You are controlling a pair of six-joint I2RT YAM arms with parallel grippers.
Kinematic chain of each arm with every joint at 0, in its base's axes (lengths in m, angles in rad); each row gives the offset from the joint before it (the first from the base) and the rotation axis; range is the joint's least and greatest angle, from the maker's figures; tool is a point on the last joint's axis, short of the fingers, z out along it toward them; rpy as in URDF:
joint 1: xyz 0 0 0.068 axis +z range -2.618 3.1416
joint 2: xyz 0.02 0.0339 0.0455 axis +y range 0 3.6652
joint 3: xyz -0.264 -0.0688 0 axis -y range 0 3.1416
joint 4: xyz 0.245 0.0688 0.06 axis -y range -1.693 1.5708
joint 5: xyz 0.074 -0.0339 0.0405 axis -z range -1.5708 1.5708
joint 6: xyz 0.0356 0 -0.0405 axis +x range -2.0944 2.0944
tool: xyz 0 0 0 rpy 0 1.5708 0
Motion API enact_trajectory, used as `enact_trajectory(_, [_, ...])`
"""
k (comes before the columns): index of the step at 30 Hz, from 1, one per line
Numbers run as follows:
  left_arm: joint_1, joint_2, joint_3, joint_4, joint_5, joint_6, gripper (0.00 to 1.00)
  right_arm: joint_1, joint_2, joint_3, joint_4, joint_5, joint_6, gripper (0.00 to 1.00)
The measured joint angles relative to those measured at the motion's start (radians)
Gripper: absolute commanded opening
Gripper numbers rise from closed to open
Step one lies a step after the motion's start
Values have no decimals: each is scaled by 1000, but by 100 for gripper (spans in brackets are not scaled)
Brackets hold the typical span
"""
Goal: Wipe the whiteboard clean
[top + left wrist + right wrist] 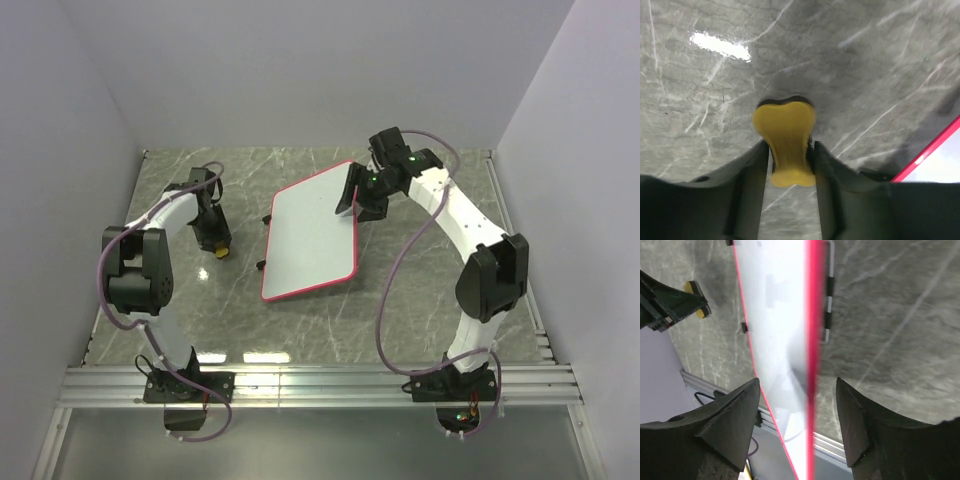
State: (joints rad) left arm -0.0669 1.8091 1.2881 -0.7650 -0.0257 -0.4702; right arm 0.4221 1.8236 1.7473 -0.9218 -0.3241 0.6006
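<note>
Your left gripper (789, 150) pinches the yellow sponge (784, 122) over the marble table (330, 330), left of the whiteboard (312, 235), which sits mid-table between your arms, black clips (268, 218) on its left edge. Your right gripper (797, 382), fingers spread, straddles the board's far-right corner. Its red edge blurs in the wrist view; flat or tilted, cannot tell.

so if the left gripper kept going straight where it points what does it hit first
Probably the marble table: the left gripper points down at it, and the yellow sponge pinched in its fingers would touch first. Depth is unclear; the whiteboard sits off to one side.
</note>
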Motion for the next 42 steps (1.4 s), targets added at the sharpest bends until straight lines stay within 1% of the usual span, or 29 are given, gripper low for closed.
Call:
enact_trajectory(2, [0, 0, -6, 11, -4, -11, 55, -20, -43, -42, 1, 3, -9, 70])
enact_trajectory(3, [0, 0, -8, 16, -6, -16, 62, -32, -67, -60, 1, 6, -14, 70])
enact_trajectory(5, [0, -2, -10, 21, -11, -23, 70, -58, -120, -85, 1, 11, -21, 70])
enact_trajectory(7, [0, -10, -12, 21, -19, -30, 76, -79, -178, -100, 5, 17, -30, 71])
enact_trajectory(8, [0, -16, -14, 20, -25, -32, 98, -87, -208, -106, 5, 21, -35, 71])
enact_trajectory(13, [0, -77, -25, 8, -45, -54, 99, -95, -344, -167, 12, 25, -53, 71])
enact_trajectory(18, [-19, -208, -43, -5, -34, -74, 99, -95, -474, -284, 24, 18, -51, 71])
enact_trajectory(25, [-159, -489, -29, 3, -11, -125, 100, -95, -671, -436, 40, -13, -49, 72])
enact_trajectory(30, [-196, -622, 51, -3, -7, -183, 99, -95, -819, -548, 45, -35, -48, 72])
enact_trajectory(36, [-198, -683, 170, -42, -34, -212, 99, -95, -1000, -662, 28, -52, -44, 72])
enact_trajectory(42, [-199, -680, 279, -145, -71, -214, 99, -95, -1172, -743, -36, -53, -43, 72])
